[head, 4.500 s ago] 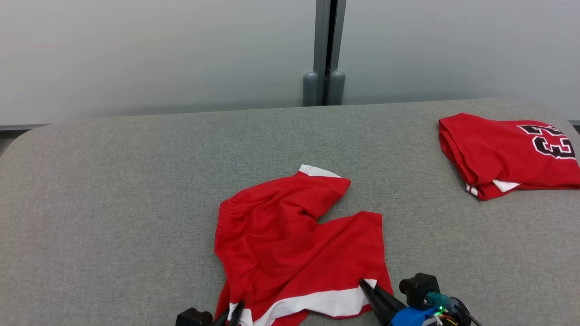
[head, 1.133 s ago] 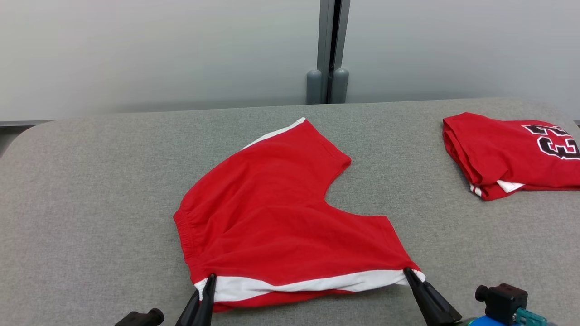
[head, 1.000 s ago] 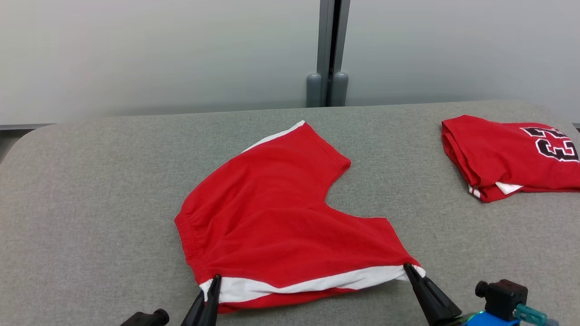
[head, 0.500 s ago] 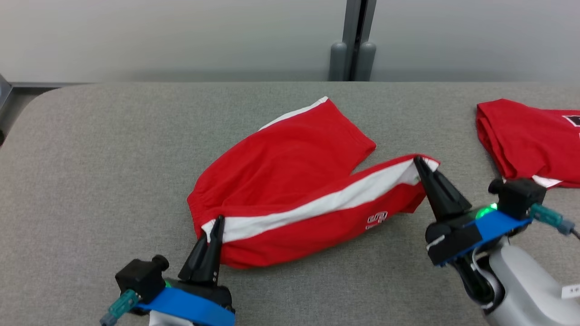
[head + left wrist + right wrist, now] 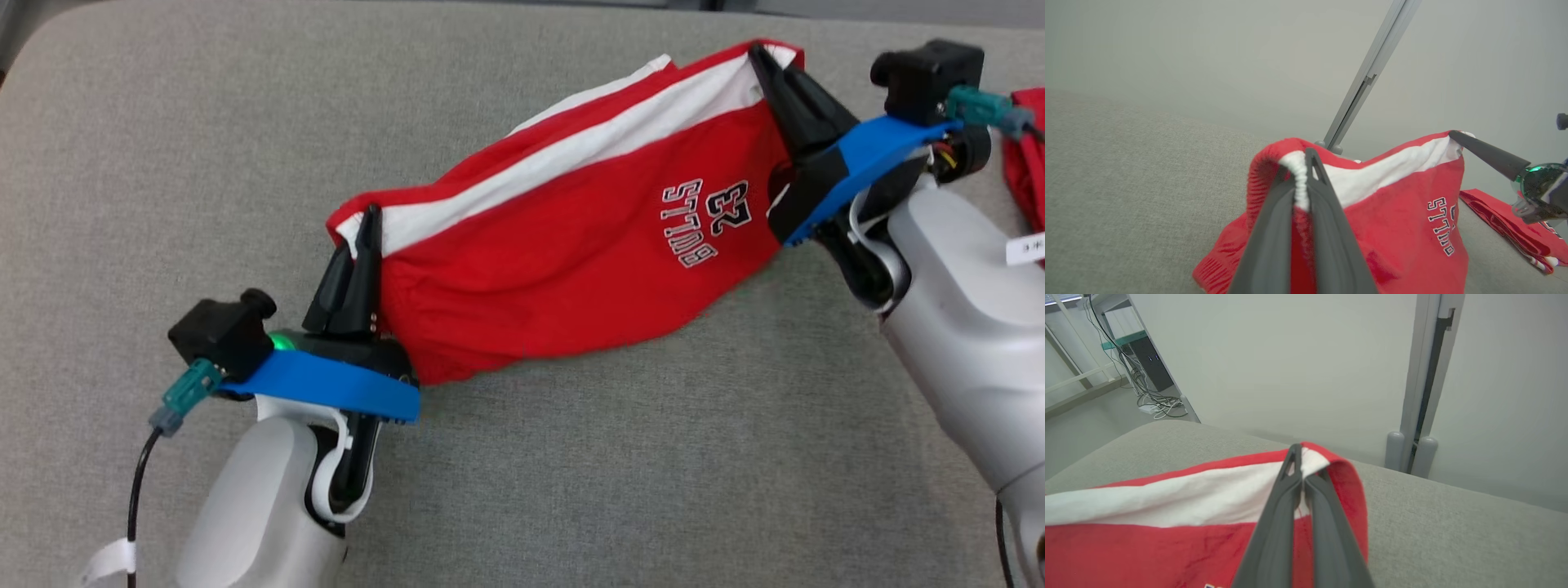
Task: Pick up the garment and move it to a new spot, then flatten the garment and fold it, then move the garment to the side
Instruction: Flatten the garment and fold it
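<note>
Head view shows the grey table (image 5: 571, 457), and red shorts (image 5: 571, 245) hang over its middle, stretched between two grippers. A red shirt (image 5: 1027, 155) lies to the right. The left gripper (image 5: 367, 220) has its fingers pressed tight, pinching one end of the white stripe. The right gripper (image 5: 761, 55) pinches the other end the same way

surface: grey fabric-covered table (image 5: 571, 490) | lying on it: folded red jersey (image 5: 1502, 228), far right
</note>
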Robot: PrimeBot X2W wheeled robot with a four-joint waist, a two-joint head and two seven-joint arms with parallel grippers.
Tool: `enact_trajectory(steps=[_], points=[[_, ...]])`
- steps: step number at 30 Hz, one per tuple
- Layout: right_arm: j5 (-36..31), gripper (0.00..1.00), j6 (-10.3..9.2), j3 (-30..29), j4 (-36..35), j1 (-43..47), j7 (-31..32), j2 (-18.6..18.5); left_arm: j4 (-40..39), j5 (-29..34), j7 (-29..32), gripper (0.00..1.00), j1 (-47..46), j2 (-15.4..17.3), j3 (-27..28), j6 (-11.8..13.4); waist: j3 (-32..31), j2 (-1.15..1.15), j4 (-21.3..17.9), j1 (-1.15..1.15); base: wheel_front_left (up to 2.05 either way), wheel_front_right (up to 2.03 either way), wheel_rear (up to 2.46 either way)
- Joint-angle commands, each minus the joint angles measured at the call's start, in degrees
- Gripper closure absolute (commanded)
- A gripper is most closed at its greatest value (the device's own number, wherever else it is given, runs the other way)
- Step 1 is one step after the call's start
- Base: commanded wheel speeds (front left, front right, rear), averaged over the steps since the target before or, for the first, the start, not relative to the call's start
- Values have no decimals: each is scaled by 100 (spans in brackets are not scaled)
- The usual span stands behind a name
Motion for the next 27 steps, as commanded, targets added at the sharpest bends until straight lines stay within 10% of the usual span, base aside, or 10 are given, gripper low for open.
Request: enact_trajectory(steps=[1, 13, 15, 17, 27], points=[[-35, 100, 1, 56, 163, -232, 14, 20, 61, 35, -25, 100, -148, -33, 39, -7, 289, -2, 238, -2, 0, 0, 0], [53, 100, 1, 567, 1725, -1475, -145, 332, 518, 99, -26, 100, -832, -289, 64, -7, 838, -2, 426, -2, 0, 0, 0], [86, 0, 1, 639, 1867, -1521, -156, 350, 599, 59, -26, 98, -875, -313, 3, -7, 849, -2, 427, -2, 0, 0, 0], [114, 0, 1, 732, 1950, -1527, -175, 382, 651, 73, -26, 0, -913, -316, 47, -7, 836, -2, 419, -2, 0, 0, 0], [346, 0, 1, 1133, 1990, -1053, -280, 179, 746, 323, -26, 0, -447, -237, 108, -7, 436, -2, 362, -2, 0, 0, 0]])
